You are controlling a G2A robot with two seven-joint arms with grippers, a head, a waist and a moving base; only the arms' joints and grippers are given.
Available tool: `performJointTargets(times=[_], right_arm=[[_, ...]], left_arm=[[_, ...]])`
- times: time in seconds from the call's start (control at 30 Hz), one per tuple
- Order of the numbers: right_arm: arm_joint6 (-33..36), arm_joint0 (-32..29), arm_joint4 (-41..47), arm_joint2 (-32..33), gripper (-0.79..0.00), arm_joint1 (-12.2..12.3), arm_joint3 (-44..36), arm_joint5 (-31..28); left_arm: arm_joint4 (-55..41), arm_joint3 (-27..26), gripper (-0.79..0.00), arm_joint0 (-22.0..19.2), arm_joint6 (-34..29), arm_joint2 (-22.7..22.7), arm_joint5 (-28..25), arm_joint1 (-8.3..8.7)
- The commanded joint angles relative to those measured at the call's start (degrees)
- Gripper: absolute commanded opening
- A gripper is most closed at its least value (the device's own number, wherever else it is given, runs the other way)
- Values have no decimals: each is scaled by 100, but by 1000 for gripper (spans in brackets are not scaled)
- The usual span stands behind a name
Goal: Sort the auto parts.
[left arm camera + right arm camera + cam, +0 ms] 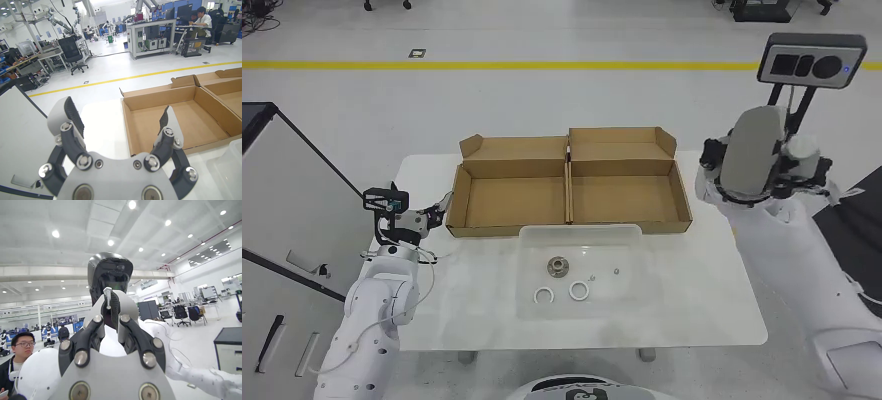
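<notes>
Bolt (108,300) sits pinched by its threads in the clenched right gripper (111,296), raised high by the table (712,300); so slim a hold could let it pivot and drop short of the boxes (568,190). Left gripper (118,108) hangs spread, empty, by the left box (189,123).

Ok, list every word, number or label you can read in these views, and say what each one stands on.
No text can be read here.
Cardboard boxes: plain, no print shows.
Clear bin and the parts in it: no markings show.
Bolt in the right gripper: no marking to read.
Wall posters in the room behind: too small and blurred.
</notes>
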Motion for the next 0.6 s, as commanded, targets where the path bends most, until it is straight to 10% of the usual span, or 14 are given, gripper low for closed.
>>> performJointTargets(times=[0.0,0.57], right_arm=[[51,-16,-226,35,-785,-23,60,52],[-67,-157,-1497,371,-785,-120,-15,633]], left_arm=[[0,0,0,0,0,0,0,0],[0,0,0,0,0,0,0,0]])
